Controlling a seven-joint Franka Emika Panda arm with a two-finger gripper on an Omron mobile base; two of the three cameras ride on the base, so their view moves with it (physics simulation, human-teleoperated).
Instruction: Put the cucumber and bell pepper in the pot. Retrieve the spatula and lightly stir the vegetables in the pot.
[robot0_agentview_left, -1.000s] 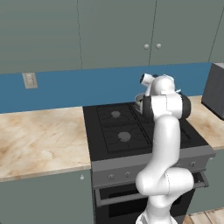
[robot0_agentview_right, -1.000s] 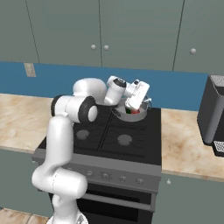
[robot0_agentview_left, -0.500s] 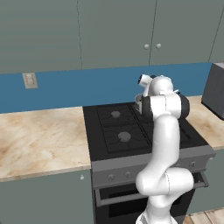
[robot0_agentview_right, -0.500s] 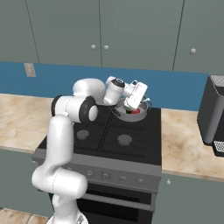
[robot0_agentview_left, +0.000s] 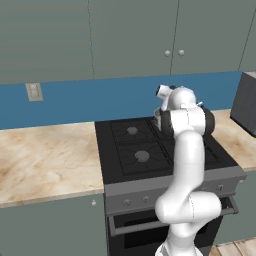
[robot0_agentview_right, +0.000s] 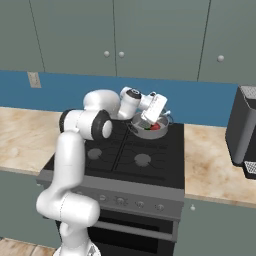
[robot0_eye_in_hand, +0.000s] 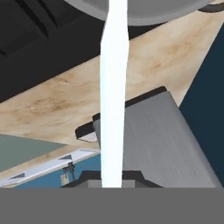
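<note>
The grey pot (robot0_agentview_right: 141, 131) stands on the stove's back right burner, and its rim also shows at the top of the hand view (robot0_eye_in_hand: 148, 11). Inside it lies the red bell pepper (robot0_agentview_right: 155, 127). The cucumber is partly hidden by the hand. My gripper (robot0_agentview_right: 149, 121) hangs tilted over the pot, shut on the pale spatula (robot0_eye_in_hand: 113, 87), which runs from between the fingertips straight up to the pot's rim. In the left base view my own arm covers most of the pot (robot0_agentview_left: 158, 120).
The black stove (robot0_agentview_right: 145, 160) has free front burners. A grey appliance (robot0_agentview_right: 243, 131) stands on the marble counter to the right (robot0_eye_in_hand: 153, 140). More marble counter (robot0_agentview_left: 45, 155) lies to the left. Wall cabinets hang above.
The hand has shifted only slightly over the pot, with the spatula still in its grip. The pot and the pepper stay in place.
</note>
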